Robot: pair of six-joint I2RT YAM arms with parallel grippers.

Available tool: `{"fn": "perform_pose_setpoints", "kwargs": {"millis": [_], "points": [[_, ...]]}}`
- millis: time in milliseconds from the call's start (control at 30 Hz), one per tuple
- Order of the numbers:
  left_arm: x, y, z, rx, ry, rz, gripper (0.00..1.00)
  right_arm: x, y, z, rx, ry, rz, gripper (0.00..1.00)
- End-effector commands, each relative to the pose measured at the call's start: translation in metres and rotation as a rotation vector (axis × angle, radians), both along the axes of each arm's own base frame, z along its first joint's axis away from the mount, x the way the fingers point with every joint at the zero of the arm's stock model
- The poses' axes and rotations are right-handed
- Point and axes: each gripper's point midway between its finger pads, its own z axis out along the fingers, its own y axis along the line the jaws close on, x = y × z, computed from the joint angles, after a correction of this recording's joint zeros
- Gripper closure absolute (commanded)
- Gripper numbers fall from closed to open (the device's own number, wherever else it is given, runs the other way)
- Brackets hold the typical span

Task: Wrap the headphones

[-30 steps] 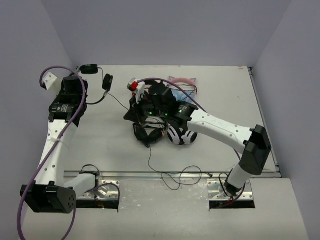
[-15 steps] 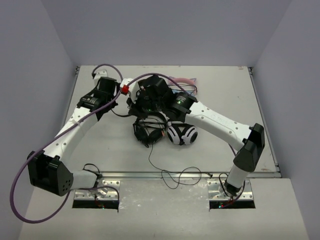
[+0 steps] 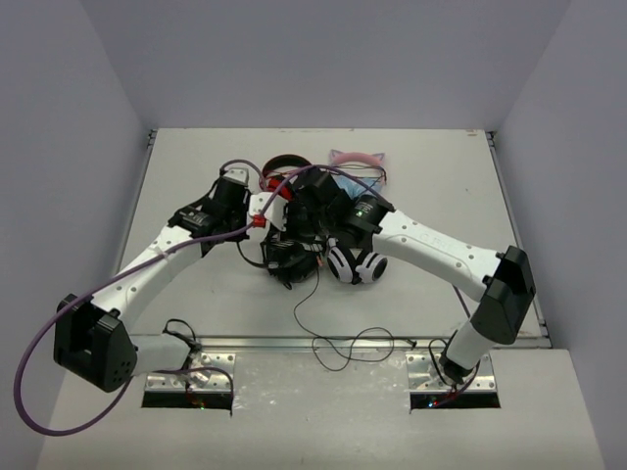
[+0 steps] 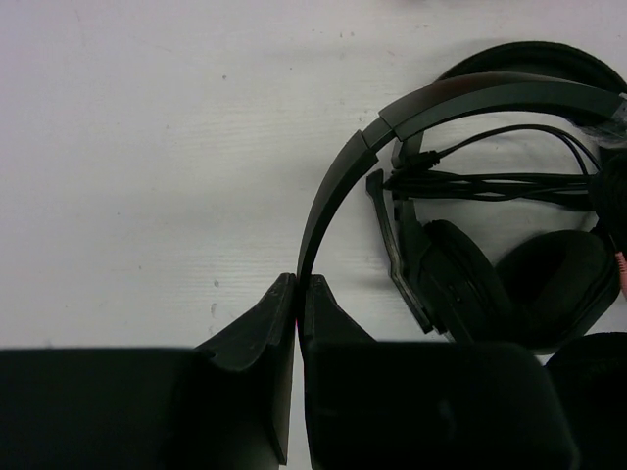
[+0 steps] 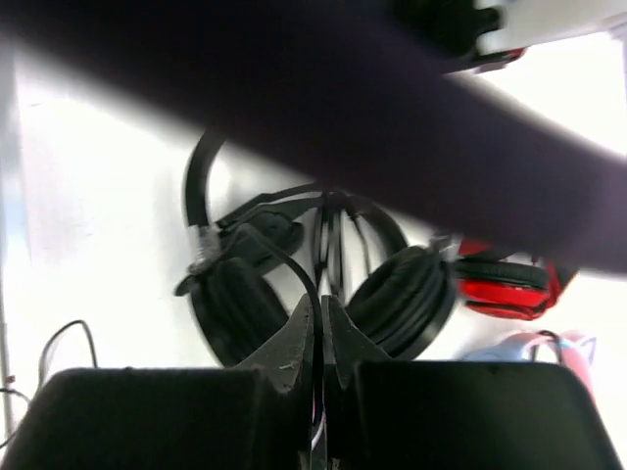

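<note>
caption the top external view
left arm and right arm meet over clustered headphones, thin black cable trailing to near edge

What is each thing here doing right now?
left gripper: shut on the headphones
right gripper: shut on the cable
headphones: held at the headband, not wrapped
cable: pinched, rest trailing loose on the table
white headphones: lying on the table
red headphones: lying on the table
</note>
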Motion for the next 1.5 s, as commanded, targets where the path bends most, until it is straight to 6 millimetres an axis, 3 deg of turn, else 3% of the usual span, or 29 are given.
{"fn": "perform_pose_setpoints", "kwargs": {"millis": [0,200,300,567,833,1067,1233,1367,1467], "points": [[0.01,-0.027,0.028,-0.079,-0.112,-0.084,1.0,0.029,-0.005,0.044,0.054,-0.205,-0.009,0.99],[-0.007,-0.068,0.024,-0.089,-0.097,-0.247,1.0,0.08,-0.037,0.073,0.082,-0.286,-0.19,0.99],[-0.014,-0.082,0.024,-0.121,-0.087,-0.312,1.0,0.091,-0.048,0.069,0.045,-0.31,-0.228,0.99],[-0.014,-0.078,0.042,-0.117,-0.144,-0.295,1.0,0.101,-0.066,0.065,0.038,-0.334,-0.284,0.85],[-0.015,-0.073,0.075,-0.144,-0.247,-0.285,1.0,0.113,-0.076,0.054,0.039,-0.291,-0.326,0.85],[-0.018,-0.073,0.109,-0.203,-0.347,-0.285,1.0,0.105,-0.074,0.046,0.092,-0.188,-0.302,0.99],[-0.018,-0.073,0.131,-0.264,-0.38,-0.237,1.0,0.1,-0.071,0.041,0.126,-0.154,-0.302,0.98],[-0.019,-0.077,0.16,-0.351,-0.428,-0.208,1.0,0.098,-0.07,0.049,0.218,-0.109,-0.3,0.91],[-0.022,-0.079,0.181,-0.413,-0.463,-0.192,1.0,0.079,-0.06,0.058,0.35,-0.011,-0.231,0.85]]}}
